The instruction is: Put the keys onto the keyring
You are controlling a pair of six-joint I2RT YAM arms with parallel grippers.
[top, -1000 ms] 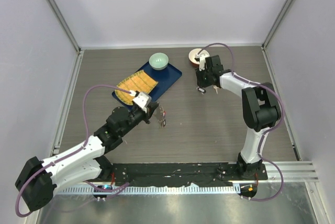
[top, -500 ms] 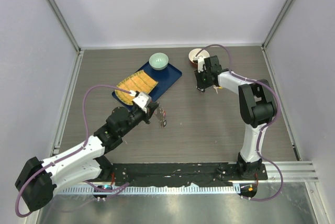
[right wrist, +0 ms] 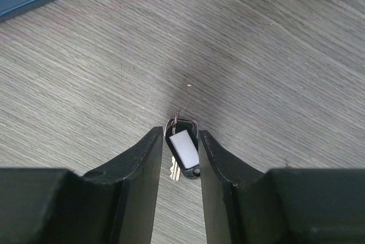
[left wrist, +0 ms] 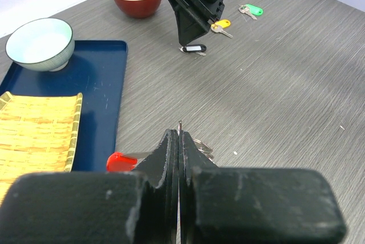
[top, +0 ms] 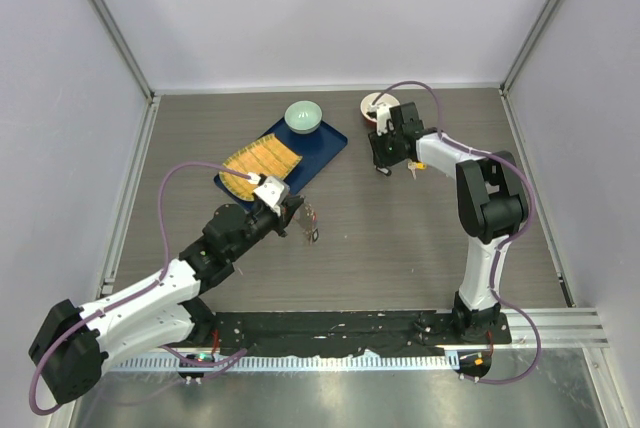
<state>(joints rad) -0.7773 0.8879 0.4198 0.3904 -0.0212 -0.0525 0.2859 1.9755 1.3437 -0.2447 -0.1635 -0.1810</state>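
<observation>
Your worktop [top: 400, 248] is a grey-brown wood-grain board, boxed in by plain pale walls [top: 320, 8] with bare metal posts at the corners. A metal rail runs along the bottom edge of the top view. In the upper left of that view you have a dark blue rectangular tray [top: 328, 144] carrying a yellow woven bamboo mat [top: 262, 161] and a pale green ceramic bowl [top: 303, 116]. A red bowl with a white inside [top: 377, 105] stands to the right of the tray, on the bare wood. From above, your left pincer [top: 303, 216] sits near the middle of the frame with a silver metal keyring [top: 313, 228] at its tip. Only the left wrist view shows you that its fingers are pressed together on a thin piece of that ring, with a red key tag on the ring poking out at lower left. That same view picks out a small yellow-headed key [left wrist: 220, 25] and a green-headed key [left wrist: 251, 10] lying near each other at upper right; from above they are mere specks. Your right pincer [top: 384, 162] points down in the upper right of the top view, just below the red bowl. Its own wrist view shows the fingers apart, straddling a small black-headed key with a white label [right wrist: 183, 149] that lies flat on the wood. You cannot tell whether the pads touch it.
</observation>
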